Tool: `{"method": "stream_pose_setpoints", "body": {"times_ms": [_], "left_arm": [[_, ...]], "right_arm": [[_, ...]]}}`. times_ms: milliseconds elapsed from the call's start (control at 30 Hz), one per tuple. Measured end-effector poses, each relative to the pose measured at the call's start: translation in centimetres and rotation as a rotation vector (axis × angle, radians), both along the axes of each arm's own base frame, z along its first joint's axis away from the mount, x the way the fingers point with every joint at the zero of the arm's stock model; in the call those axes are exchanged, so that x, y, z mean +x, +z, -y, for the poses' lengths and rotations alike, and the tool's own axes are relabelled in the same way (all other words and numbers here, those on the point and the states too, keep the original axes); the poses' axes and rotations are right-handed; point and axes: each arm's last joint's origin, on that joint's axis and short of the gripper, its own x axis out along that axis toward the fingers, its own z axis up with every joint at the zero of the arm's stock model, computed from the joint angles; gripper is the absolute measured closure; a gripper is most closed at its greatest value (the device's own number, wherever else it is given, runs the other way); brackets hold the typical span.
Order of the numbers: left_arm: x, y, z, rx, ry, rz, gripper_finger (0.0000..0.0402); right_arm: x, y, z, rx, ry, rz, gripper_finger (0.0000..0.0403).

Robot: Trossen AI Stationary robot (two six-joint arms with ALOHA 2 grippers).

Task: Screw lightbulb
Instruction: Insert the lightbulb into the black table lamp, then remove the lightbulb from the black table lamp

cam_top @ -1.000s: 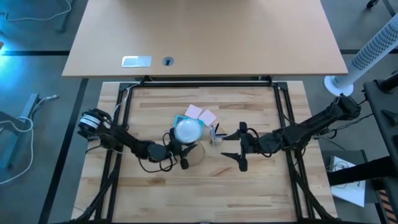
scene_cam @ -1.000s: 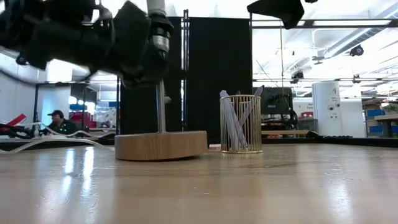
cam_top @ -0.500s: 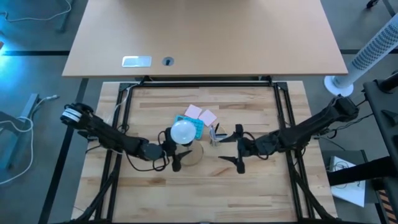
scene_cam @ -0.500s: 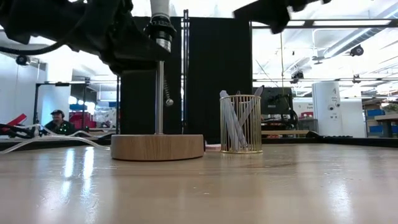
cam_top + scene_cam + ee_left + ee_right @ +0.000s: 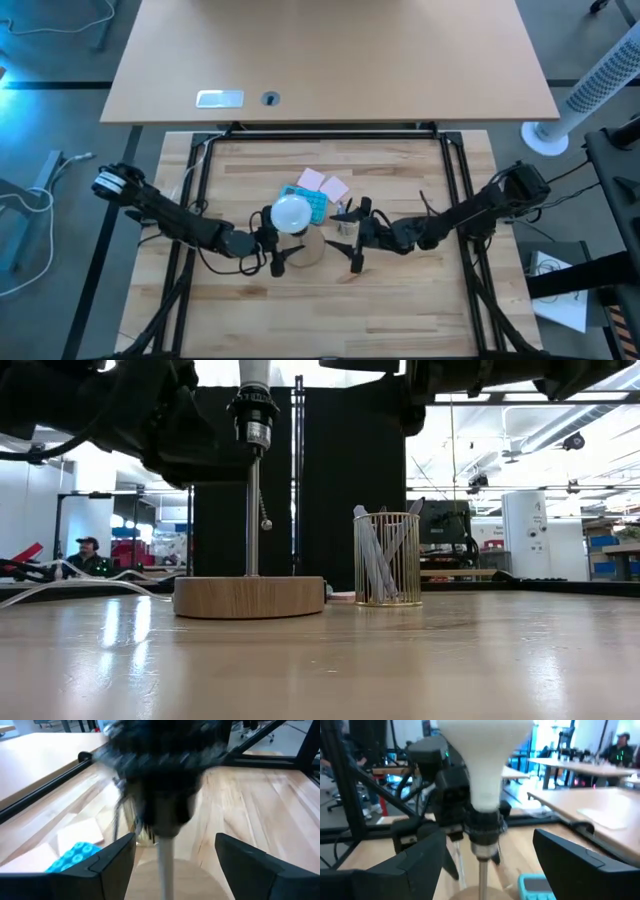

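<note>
A: Where is the lightbulb [image 5: 291, 211] located?
B: Seated upright in the lamp socket [image 5: 253, 420], between the spread fingers of the left gripper [image 5: 275, 247] and right gripper [image 5: 356, 241]; nothing is gripped.

— What do you have at table height?
— A round wooden base [image 5: 249, 597] with a thin metal stem [image 5: 252, 515] rising to a black socket [image 5: 253, 415], a pull chain [image 5: 264, 510] hanging beside it.
— And at your three o'clock from it?
— A gold wire cup [image 5: 387, 558] holding pens, standing apart from the base. Dark arm parts [image 5: 120, 410] crowd the top.
</note>
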Motion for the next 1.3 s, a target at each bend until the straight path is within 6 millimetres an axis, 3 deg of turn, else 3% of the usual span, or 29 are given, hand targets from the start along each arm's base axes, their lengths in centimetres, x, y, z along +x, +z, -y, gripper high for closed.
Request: {"method": "stream_pose_setpoints", "body": {"times_ms": [233,500,700,1100,1300], "left_arm": [[-1.9,0.1,-0.8,-0.006,0.002,-0.024,0.0111],[-3.1,0.9,-0.7,-0.069,-0.059,-0.031,0.0079],[-3.9,-0.6,-0.5,-0.115,-0.092,0.052,0.0079],[-1.7,-2.1,0.6,-0.090,-0.113,0.055,0.0079],[-1.1,-3.6,1.0,-0.081,-0.112,0.033,0.0080]], "right_arm": [[1.2,-0.3,-0.5,0.004,0.002,-0.007,0.0074],[1.7,1.1,-0.6,-0.058,-0.001,-0.006,0.0059],[2.1,0.4,-0.6,-0.087,-0.009,-0.054,0.0059],[1.8,0.4,-1.7,-0.102,-0.024,-0.053,0.0059],[2.4,-1.0,-2.3,-0.116,-0.040,-0.079,0.0059]]}}
